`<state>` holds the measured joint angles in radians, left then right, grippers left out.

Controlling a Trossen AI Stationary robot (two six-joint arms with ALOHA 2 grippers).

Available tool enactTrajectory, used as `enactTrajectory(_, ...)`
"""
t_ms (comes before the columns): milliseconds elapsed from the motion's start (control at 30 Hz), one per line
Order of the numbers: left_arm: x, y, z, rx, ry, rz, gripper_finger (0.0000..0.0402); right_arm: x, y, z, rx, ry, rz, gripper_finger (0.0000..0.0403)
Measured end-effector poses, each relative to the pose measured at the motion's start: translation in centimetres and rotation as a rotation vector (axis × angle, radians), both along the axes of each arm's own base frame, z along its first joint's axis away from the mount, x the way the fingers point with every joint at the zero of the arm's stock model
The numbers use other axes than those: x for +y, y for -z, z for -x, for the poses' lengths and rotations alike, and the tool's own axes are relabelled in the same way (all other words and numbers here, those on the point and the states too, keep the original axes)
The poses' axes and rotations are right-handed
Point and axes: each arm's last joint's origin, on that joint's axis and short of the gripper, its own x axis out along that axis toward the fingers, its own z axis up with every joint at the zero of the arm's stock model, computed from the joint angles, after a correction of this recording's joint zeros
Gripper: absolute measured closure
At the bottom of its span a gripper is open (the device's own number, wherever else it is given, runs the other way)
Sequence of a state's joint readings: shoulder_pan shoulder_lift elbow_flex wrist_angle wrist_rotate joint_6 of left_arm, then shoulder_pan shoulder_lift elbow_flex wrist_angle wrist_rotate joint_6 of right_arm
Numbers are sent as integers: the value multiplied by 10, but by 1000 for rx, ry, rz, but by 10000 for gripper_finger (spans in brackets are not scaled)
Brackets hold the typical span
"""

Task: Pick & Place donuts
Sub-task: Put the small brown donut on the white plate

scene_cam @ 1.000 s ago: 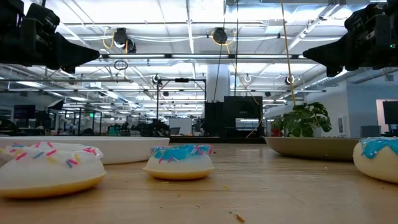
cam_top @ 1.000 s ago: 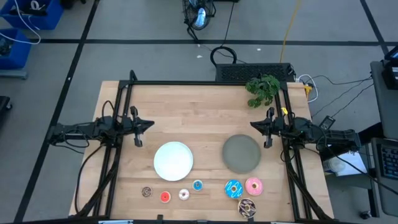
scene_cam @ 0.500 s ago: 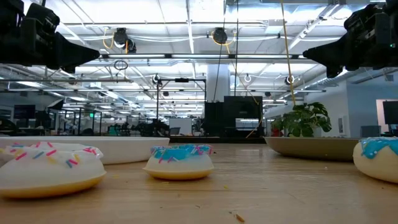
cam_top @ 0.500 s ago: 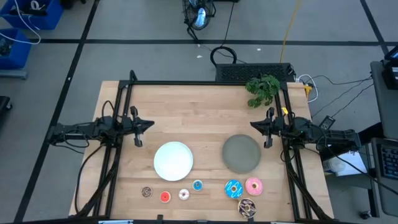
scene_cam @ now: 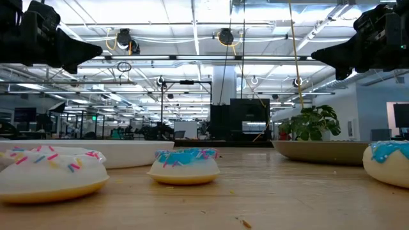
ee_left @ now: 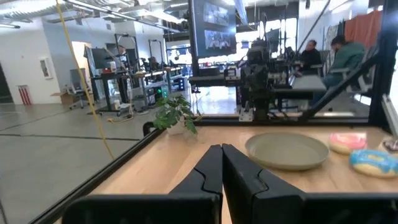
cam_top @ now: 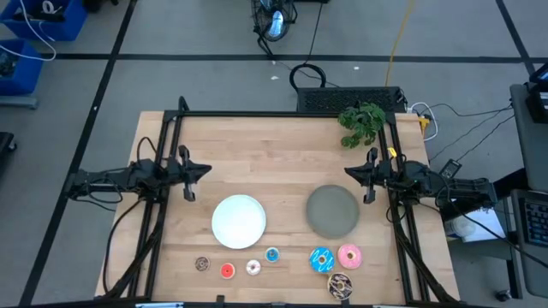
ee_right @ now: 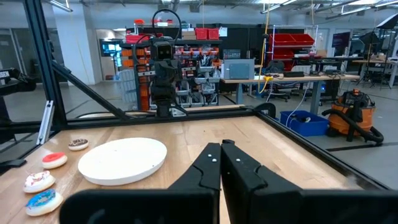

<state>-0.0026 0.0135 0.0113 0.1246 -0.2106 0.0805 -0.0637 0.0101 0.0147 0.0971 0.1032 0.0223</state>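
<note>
Pincers both clenched, empty: left pincer [cam_top: 204, 170] and right pincer [cam_top: 351, 170] hover by opposite table [cam_top: 257, 137] edges. All seven donuts [cam_top: 272, 254] lie along the front edge; nothing placed yet.

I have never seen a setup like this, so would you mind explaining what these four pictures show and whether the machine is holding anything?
This is a robot with two dark arms at a light wooden table. One picture looks straight down, one looks level across the tabletop, and one comes from a camera on each wrist.

The left pincer and right pincer hang above the table at opposite sides, both shut and holding nothing.

On the table lie a round white plate, a round grey plate, and a row of small toy donuts: tiny brown, red, white and blue rings, then larger blue sprinkled, pink and speckled brown ones. A small green plant stands at the far edge.
</note>
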Motion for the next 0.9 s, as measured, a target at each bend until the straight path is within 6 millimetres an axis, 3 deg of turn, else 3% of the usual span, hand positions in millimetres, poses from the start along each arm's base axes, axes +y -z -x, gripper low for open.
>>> enactTrajectory(333, 0, -4, 1, -58, 14, 99, 392, 0, -1, 0, -12, 0, 1, 403)
enactTrajectory(500, 0, -12, 2, -105, 11, 20, 392, 0, -1, 0, -11, 1, 9, 403)
enactTrajectory(600, -2, -22, 3, -53, 38, -26, 392, 0, -1, 0, -10, 1, 10, 403)
enactTrajectory(700, -4, -31, 0, 50, 11, 51, 392, 0, -1, 0, -6, 1, 14, 403)
enactTrajectory(900, -17, -59, -23, 295, -75, 110, 392, 0, -1, 0, -10, -4, -23, 403)
